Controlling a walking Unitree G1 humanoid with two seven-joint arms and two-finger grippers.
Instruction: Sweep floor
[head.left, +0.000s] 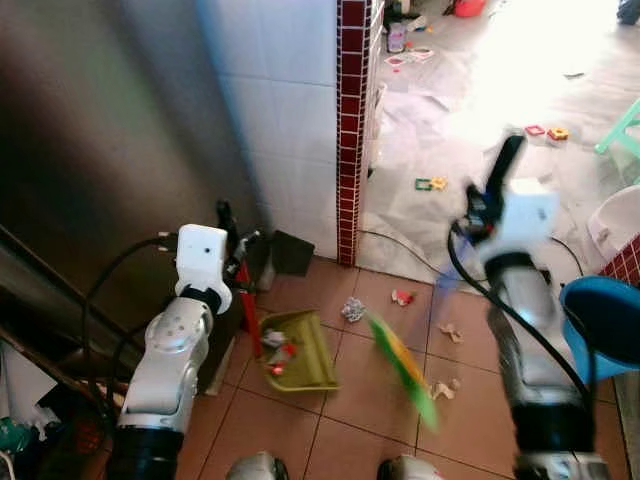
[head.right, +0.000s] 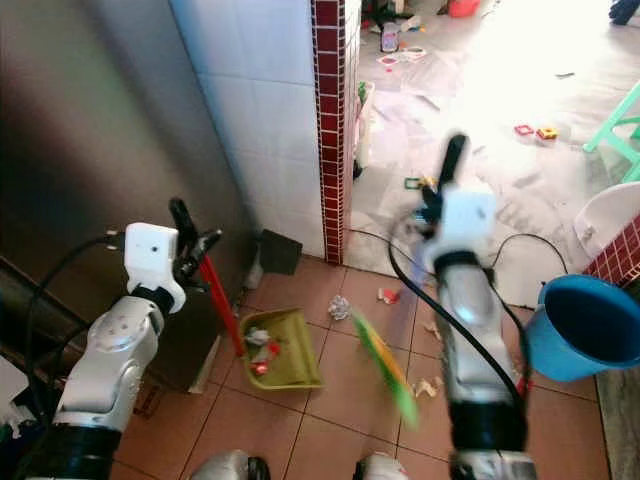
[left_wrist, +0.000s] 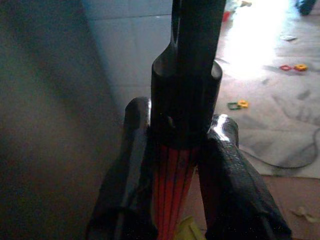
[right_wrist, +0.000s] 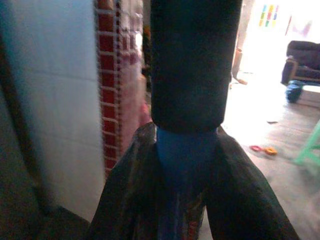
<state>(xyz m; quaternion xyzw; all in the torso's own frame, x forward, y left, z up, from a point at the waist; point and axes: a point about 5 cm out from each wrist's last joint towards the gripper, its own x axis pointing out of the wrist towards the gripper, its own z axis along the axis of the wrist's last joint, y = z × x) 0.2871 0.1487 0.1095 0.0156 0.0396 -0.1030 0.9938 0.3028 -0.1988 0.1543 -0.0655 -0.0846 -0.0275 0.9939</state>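
Left hand (head.right: 190, 245) clamped on red dustpan handle (head.right: 218, 300); yellow-green plastic dustpan (head.right: 275, 350) sits mouth-open on terracotta tile floor (head.right: 340, 420), some scraps inside. Right hand (head.right: 440, 195) clamped on blue broom handle (right_wrist: 185, 155), green-yellow broom head (head.right: 385, 368) blurred, just right of pan. Crumpled paper scraps (head.right: 340, 307) beyond pan, near the red-tiled wall corner (head.right: 328, 130). Sweep leftward.

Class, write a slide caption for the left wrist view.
Left gripper shut on the dustpan's red handle.
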